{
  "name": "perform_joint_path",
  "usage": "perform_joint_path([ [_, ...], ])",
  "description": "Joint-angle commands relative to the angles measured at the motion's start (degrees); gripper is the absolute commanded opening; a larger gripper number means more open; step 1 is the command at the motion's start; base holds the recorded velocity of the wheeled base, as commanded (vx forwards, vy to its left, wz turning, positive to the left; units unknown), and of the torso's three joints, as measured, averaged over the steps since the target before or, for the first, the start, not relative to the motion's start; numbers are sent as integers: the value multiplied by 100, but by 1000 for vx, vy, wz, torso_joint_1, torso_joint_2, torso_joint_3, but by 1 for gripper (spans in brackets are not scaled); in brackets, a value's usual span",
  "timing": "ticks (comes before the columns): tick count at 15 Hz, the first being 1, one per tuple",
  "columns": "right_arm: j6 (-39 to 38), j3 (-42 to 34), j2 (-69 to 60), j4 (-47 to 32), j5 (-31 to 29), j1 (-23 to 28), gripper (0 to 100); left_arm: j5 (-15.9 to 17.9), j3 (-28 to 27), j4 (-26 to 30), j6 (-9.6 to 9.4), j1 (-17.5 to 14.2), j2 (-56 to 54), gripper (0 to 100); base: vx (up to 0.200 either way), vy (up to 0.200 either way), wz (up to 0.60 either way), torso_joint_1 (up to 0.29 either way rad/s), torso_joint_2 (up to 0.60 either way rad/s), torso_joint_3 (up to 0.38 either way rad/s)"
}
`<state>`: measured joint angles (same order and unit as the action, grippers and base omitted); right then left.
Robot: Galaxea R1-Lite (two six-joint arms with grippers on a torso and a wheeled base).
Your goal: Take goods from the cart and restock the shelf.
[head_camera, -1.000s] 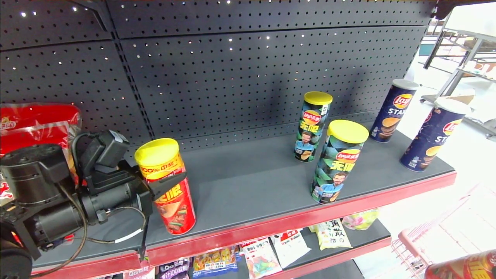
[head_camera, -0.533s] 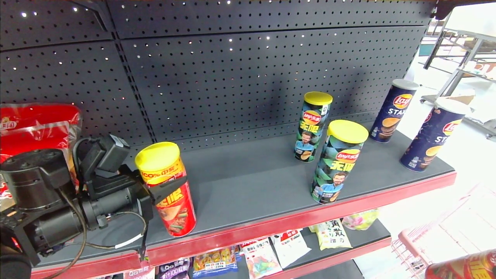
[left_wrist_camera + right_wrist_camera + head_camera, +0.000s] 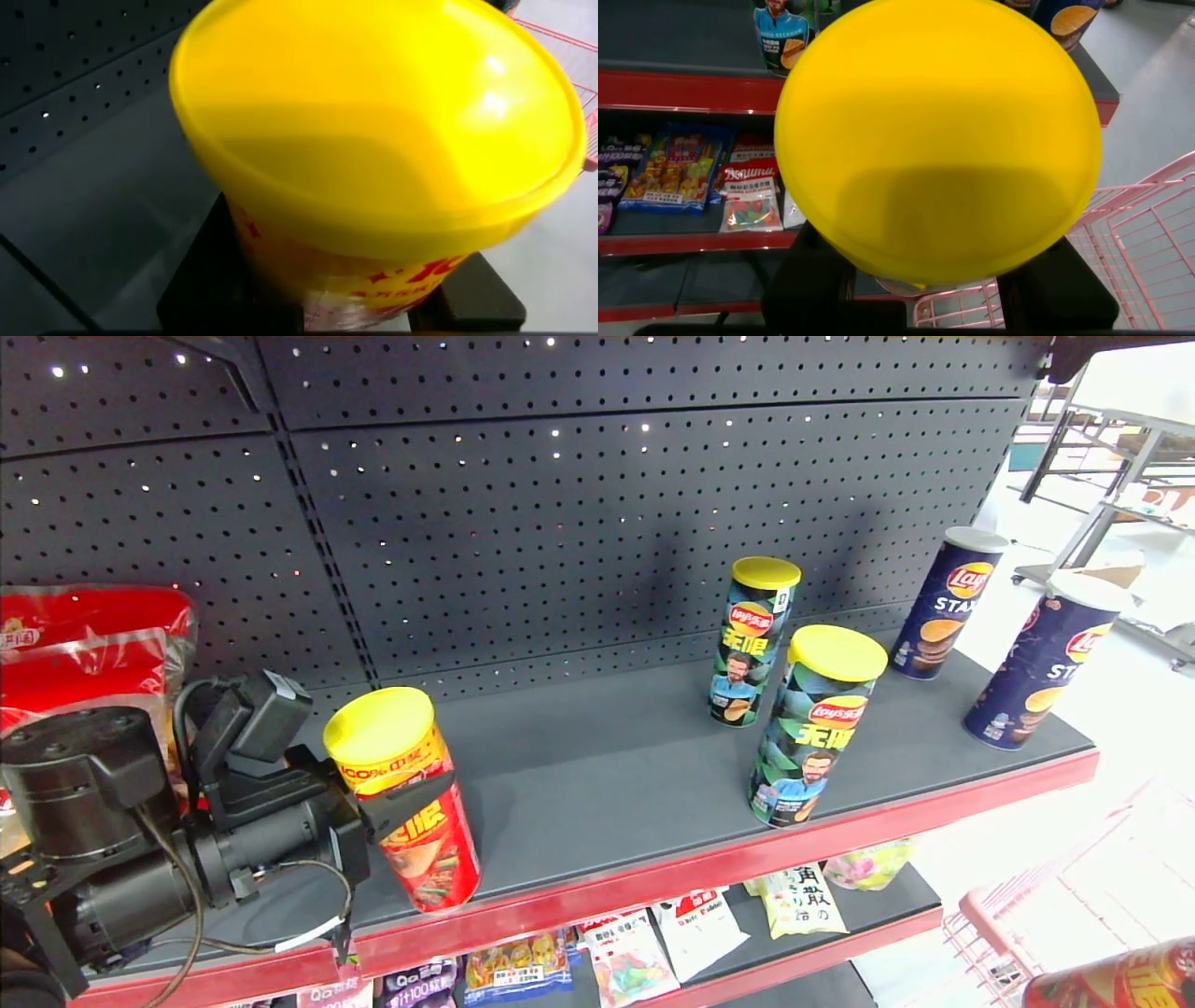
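A red chip can (image 3: 420,803) with a yellow lid stands upright at the left front of the dark shelf board (image 3: 597,784). Its base is close to the red front edge. My left gripper (image 3: 411,779) is shut on its upper body from the left. In the left wrist view the same can's yellow lid (image 3: 374,121) sits between the left gripper (image 3: 336,303) fingers. Low at the far right, a second red can (image 3: 1120,978) lies over the pink cart (image 3: 1027,915). My right gripper (image 3: 929,299) is shut on this second can, under its yellow lid (image 3: 938,140).
Two green cans (image 3: 752,639) (image 3: 817,723) stand mid-right on the shelf. Two blue cans (image 3: 943,602) (image 3: 1041,658) are at its right end. Red bags (image 3: 84,644) lean at the far left. Snack packs (image 3: 625,952) fill the lower shelf. Bare board lies between the red and green cans.
My left gripper and the red can have sunk a little, toward the shelf's front edge. The can at the lower right has not moved.
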<state>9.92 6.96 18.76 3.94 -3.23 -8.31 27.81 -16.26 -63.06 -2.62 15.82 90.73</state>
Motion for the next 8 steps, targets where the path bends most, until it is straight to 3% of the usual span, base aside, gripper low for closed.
perform_joint_path([
  [1,1,7,40,2,-2,-4,0,-3,27,13,-2,0,14,0,0,0,0,0,0,0],
  [8,1,7,40,2,-2,-4,0,-38,88,13,-54,0,85,0,0,0,0,0,0,0],
])
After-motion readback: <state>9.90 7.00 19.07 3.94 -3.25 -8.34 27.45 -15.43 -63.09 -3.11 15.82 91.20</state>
